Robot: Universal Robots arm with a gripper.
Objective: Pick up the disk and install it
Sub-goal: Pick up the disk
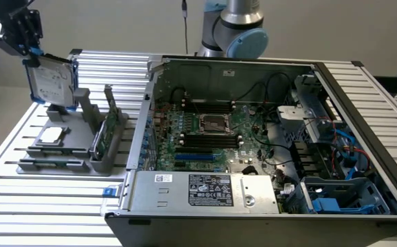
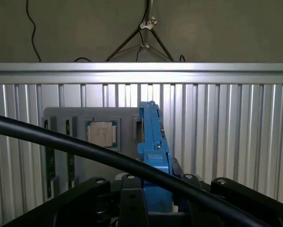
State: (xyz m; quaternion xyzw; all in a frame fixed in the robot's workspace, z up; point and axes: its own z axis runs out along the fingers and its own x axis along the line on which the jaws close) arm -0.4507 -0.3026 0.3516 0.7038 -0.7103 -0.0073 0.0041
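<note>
Disk (image 1: 51, 82): hangs at the exterior view's upper left, over the grey fixture (image 1: 54, 167) on the slatted counter (image 1: 48, 216), well apart from the open computer case (image 1: 226, 77).

- Gripper (image 1: 32, 54) has it by the top short end. The fingers (image 1: 25, 28) are closed across its thickness, on the blue carrier frame.
- The low edge sits right at the fixture's upright slot; cannot tell whether it is clear of it or touching.
- Orientation: upright on edge, long axis vertical, running straight down from the gripper. The white label face is turned toward the exterior camera. In the wrist view the disk (image 2: 153, 151) shows edge-on, with only the blue rail facing the lens.
- Handling (judgement): a stiff, dense metal body, fairly heavy for its size and sensitive to knocks. The smooth faces may slip, and the plastic carrier probably flexes a little. An end grip leaves a long lever below, so swing is a risk; a hold square across the carrier looks best.
- The processor chip (image 1: 51, 135) and the green card (image 1: 101, 134) sit in the fixture.
</note>
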